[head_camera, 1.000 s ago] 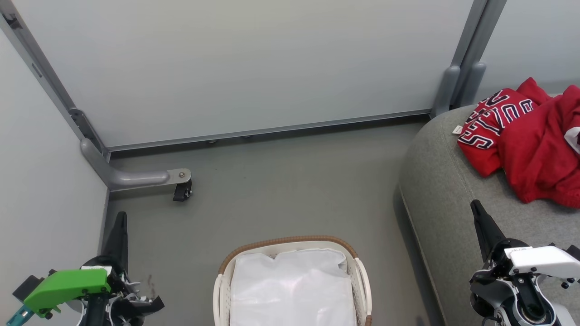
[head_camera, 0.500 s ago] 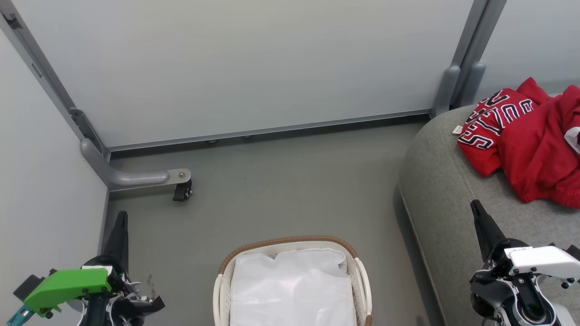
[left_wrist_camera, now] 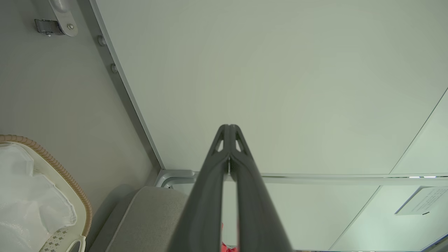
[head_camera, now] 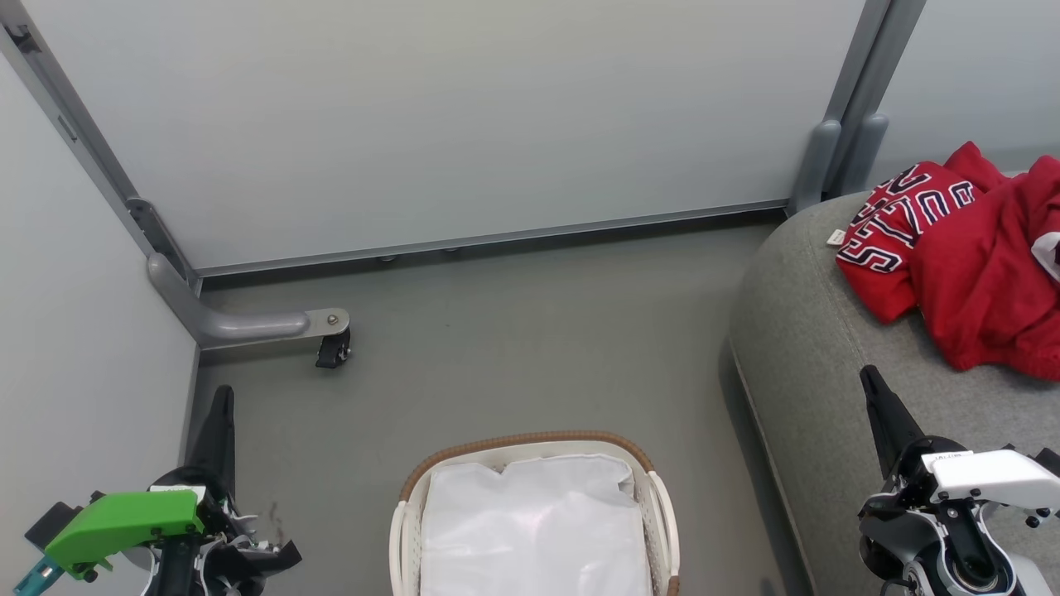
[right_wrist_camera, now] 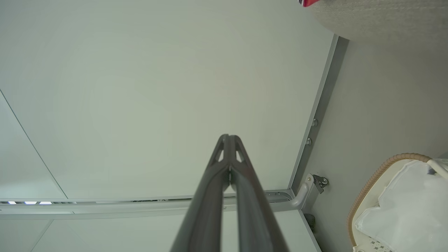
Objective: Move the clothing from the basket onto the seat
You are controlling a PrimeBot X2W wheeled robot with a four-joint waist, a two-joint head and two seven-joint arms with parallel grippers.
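on the right, the grey seat [head_camera: 795, 348] carries both pieces of clothing: the lettered red jersey [head_camera: 890, 223], with the plain red garment [head_camera: 985, 281] lapping over its right side, the heap stretching across the cushion's far end. the white basket [head_camera: 530, 439] stands on the floor between the arms, showing its white liner [head_camera: 534, 530] (no red in it, so the moving looks done). the right gripper [head_camera: 868, 374] is nearer the clothing, which lies ahead and to its right; the left gripper [head_camera: 222, 394] is well apart. both are clenched on nothing. the plain red garment and the basket's near end are cut off at the frame edges.
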